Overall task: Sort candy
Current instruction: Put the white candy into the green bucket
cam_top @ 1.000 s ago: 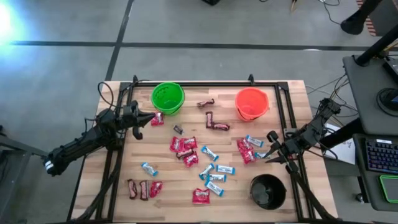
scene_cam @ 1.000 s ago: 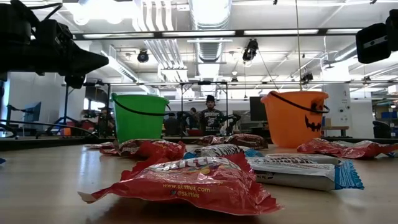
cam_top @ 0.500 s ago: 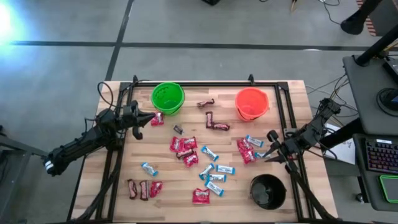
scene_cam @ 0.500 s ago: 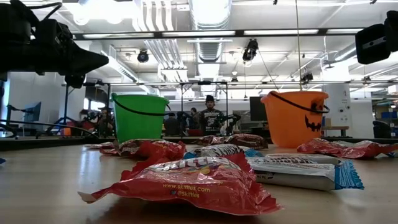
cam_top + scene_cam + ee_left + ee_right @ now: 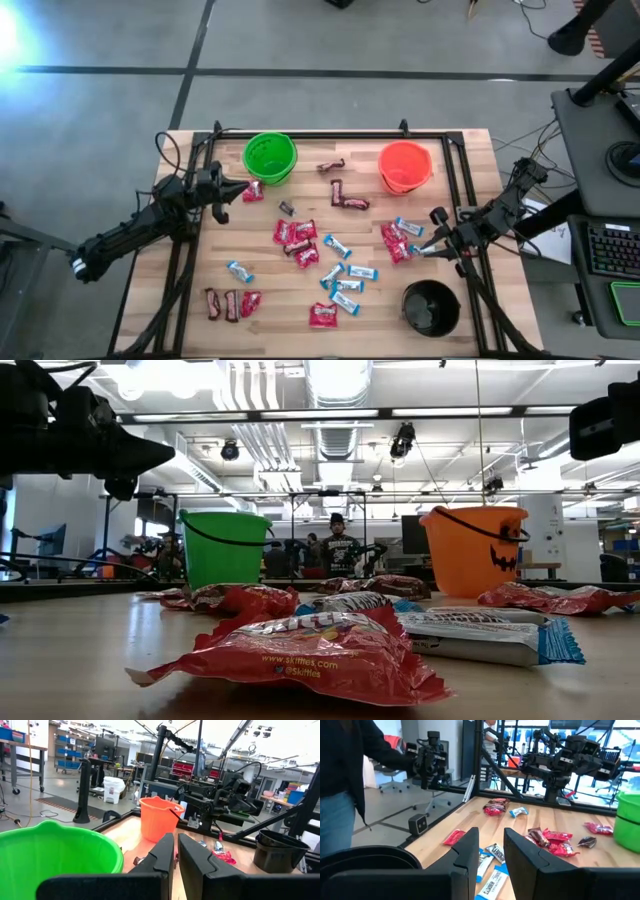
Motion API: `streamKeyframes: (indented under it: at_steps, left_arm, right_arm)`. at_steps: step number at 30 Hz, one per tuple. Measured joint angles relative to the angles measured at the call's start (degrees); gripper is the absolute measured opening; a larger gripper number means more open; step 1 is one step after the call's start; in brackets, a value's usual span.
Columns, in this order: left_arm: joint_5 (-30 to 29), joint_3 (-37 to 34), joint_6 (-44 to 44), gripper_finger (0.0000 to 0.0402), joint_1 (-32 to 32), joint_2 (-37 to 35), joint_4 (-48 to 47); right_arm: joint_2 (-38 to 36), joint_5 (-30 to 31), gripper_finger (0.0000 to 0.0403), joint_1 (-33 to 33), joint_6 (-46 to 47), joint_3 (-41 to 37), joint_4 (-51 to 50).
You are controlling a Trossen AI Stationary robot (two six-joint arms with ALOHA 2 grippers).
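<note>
The candy lies scattered over the wooden table: red packets [image 5: 296, 236], light-blue-and-white bars [image 5: 346, 285] and dark brown bars [image 5: 347, 199]. My right gripper [image 5: 432, 236] [image 5: 491, 851] hangs open above the table's right side, over a blue-and-white bar [image 5: 418, 249] [image 5: 490, 874] next to red packets [image 5: 394, 243]. My left gripper [image 5: 243, 187] [image 5: 176, 854] is shut, held up beside the green bucket [image 5: 270, 157], close to a red packet [image 5: 254, 190] lying at the bucket's foot. The low view shows both arms well above the tabletop.
The orange bucket [image 5: 405, 166] stands at the far right, the black bucket [image 5: 431, 307] at the near right, just in front of my right gripper. A black frame [image 5: 330, 131] runs along the table's edges. People stand in the room beyond [image 5: 339, 542], one near the table [image 5: 340, 775].
My right gripper has shifted slightly toward the table's left, toward the blue-and-white bar beside the red packets. The candy and the left arm have stayed where they were.
</note>
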Motion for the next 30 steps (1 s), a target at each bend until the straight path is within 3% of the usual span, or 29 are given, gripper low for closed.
streamKeyframes:
  at_steps: [4, 9, 14, 20, 24, 30]
  left_arm:
    - [-0.1, 0.0, -1.5, 0.0008, 0.0, 0.0, 0.1]
    - [-6.4, 0.0, -14.2, 0.0008, 0.0, 0.0, 0.2]
    - [-13.4, 0.0, -11.9, 0.0008, 0.0, 0.0, 0.2]
    - [-13.5, 0.0, -18.1, 0.0008, 0.0, 0.0, 0.2]
    - [-13.5, 0.0, -17.0, 0.0008, 0.0, 0.0, 0.1]
    - [-13.5, 0.0, -14.6, 0.0008, 0.0, 0.0, 0.1]
  right_arm:
    - [0.0, 0.0, 0.0079, 0.0, 0.4, 0.0, 0.0]
    - [0.0, 0.0, 0.0079, 0.0, 5.2, 0.0, 1.5]
    - [0.0, 0.0, 0.0079, 0.0, 5.3, 0.0, 1.7]
    - [0.0, 0.0, 0.0079, 0.0, 7.2, 0.0, 1.7]
    - [0.0, 0.2, 0.0079, 0.0, 10.3, 0.0, 1.8]
    - [0.0, 7.6, 0.0079, -0.1, 9.1, 0.0, 1.9]
